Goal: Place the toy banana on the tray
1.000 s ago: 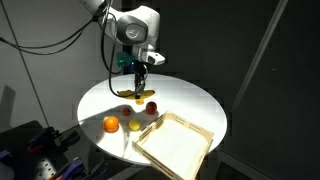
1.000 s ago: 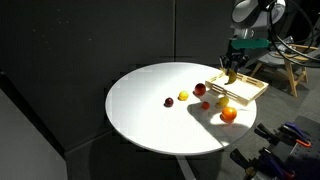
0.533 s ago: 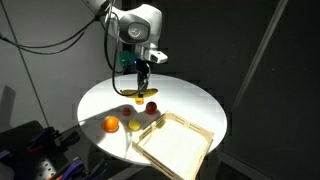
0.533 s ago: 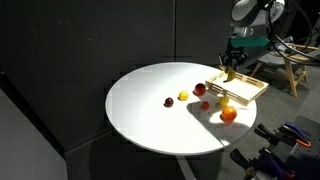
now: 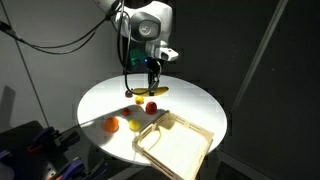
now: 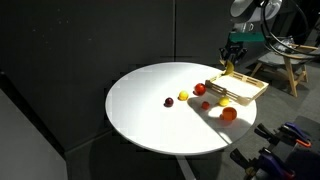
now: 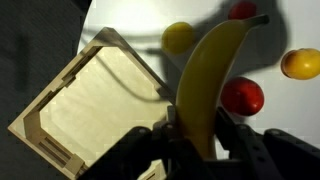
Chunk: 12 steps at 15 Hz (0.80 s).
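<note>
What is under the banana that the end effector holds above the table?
In the wrist view, the banana in the end effector hangs over the white table. It covers one edge of a red fruit. The tray lies beside it, not under it.
</note>
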Available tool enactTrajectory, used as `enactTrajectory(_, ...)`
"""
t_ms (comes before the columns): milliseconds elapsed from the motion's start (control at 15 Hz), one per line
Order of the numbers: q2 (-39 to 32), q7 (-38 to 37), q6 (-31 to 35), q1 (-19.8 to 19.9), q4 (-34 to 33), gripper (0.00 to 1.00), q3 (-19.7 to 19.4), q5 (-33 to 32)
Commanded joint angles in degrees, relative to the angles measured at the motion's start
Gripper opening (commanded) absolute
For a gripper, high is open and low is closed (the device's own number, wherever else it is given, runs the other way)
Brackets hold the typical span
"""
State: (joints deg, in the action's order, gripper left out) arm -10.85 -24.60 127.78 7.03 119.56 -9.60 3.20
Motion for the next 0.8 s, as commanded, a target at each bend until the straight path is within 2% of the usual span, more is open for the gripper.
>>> enactTrajectory(0,-3.58,-0.51,-2.73,0.98,-5.78,0.15,-0.84,1.32)
enactTrajectory(400,-8.65,-0.17,-6.03,2.89,-12.66,0.15,-2.69,1.61)
enactTrajectory(733,-11.85,1.30,-3.86,5.11,-15.64,0.15,-3.32,3.31)
